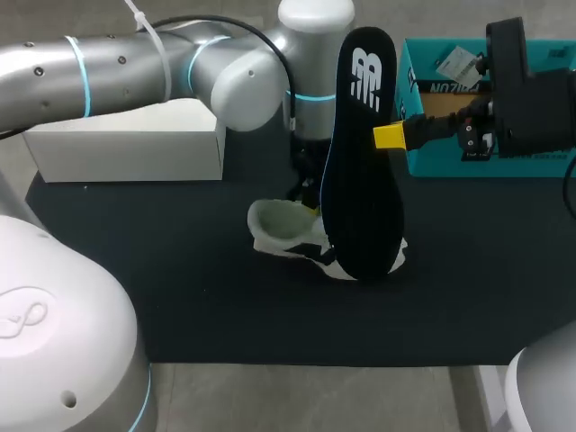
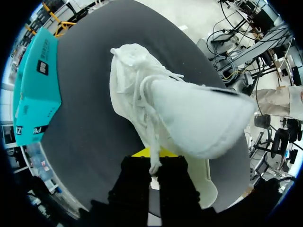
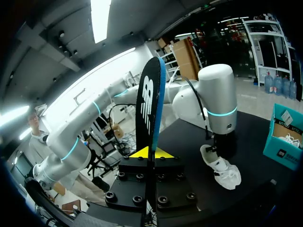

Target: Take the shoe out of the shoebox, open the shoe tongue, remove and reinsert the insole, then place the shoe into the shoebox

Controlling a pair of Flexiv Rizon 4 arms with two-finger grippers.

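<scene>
Black insole [image 1: 360, 162] upright, clamped in raised right pincer [image 1: 389, 136]; left pincer [image 2: 152, 155] low, pinched narrowly on white shoe [image 2: 156, 99].

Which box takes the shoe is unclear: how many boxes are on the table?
2. The white box lies at the far left, the teal shoebox at the far right; none seems hidden.

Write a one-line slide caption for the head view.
Right gripper holds the black insole upright, left arm down at the white shoe.
</scene>
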